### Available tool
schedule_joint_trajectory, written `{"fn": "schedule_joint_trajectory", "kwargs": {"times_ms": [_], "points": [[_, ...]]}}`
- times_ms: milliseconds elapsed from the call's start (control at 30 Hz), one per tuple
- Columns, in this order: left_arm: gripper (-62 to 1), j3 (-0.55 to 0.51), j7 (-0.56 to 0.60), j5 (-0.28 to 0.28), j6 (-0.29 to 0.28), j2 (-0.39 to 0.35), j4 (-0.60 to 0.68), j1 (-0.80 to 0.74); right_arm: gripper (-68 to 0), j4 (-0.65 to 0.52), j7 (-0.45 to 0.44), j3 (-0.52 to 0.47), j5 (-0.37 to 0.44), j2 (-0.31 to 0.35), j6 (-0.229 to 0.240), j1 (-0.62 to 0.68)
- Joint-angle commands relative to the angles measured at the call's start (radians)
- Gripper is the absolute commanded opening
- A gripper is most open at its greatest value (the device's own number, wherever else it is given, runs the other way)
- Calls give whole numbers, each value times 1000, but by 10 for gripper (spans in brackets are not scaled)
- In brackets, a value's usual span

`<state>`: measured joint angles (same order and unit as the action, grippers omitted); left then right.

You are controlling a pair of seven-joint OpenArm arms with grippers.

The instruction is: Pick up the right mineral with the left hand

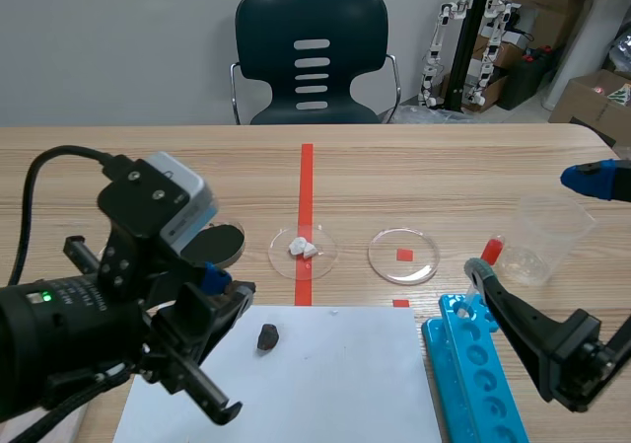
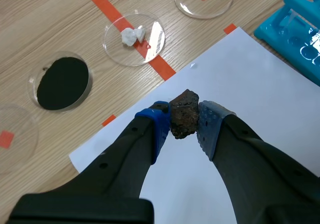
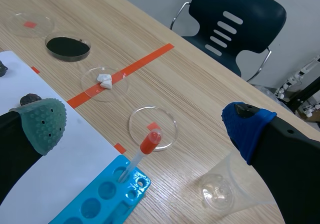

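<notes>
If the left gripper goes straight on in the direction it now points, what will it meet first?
Most likely the table or the white paper on it; the dark mineral in the wrist view is already held between the closed fingers of the left gripper. The gap to the surface is unclear.

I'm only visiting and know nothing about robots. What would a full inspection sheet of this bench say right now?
Surface: wooden table, white paper sheet near the robot, orange-red tape marks.
Job's things: one dark mineral on the paper, another held in the left gripper.
Clutter: dish of white lumps, dish of black powder, empty dish, blue rack holding a red-topped dropper, clear cup.
Grippers: left gripper closed, holding a mineral; right gripper open, holding nothing.
Cables: black cable looping over the left arm.
Surroundings: dark chair across the table, cardboard boxes behind.
</notes>
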<state>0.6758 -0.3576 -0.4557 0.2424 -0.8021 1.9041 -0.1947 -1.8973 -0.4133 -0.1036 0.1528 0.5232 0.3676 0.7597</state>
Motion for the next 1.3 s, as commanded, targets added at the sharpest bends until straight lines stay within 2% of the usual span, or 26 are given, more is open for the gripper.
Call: {"fn": "schedule_joint_trajectory", "kwargs": {"times_ms": [0, 300, 733, 967, 1100, 1267], "points": [[-481, -14, 41, -9, -1, -24, 29, -35, 4, -13, -11, -7, 8, 0, 0, -6], [-481, -141, 173, -13, -2, -115, 62, -254, 4, -13, -11, -7, 8, 0, 0, -6], [-481, -352, 235, 22, -50, -115, 114, -507, 4, -13, -11, -7, 8, 0, 0, -6], [-481, -465, 239, 33, -51, -101, 171, -606, 4, -13, -11, -7, 8, 0, 0, -6], [-481, -503, 264, 32, -55, -93, 177, -644, 4, -13, -11, -7, 8, 0, 0, -6], [-481, -502, 261, 32, -54, -93, 177, -644, 4, -13, -11, -7, 8, 0, 0, -6]]}}
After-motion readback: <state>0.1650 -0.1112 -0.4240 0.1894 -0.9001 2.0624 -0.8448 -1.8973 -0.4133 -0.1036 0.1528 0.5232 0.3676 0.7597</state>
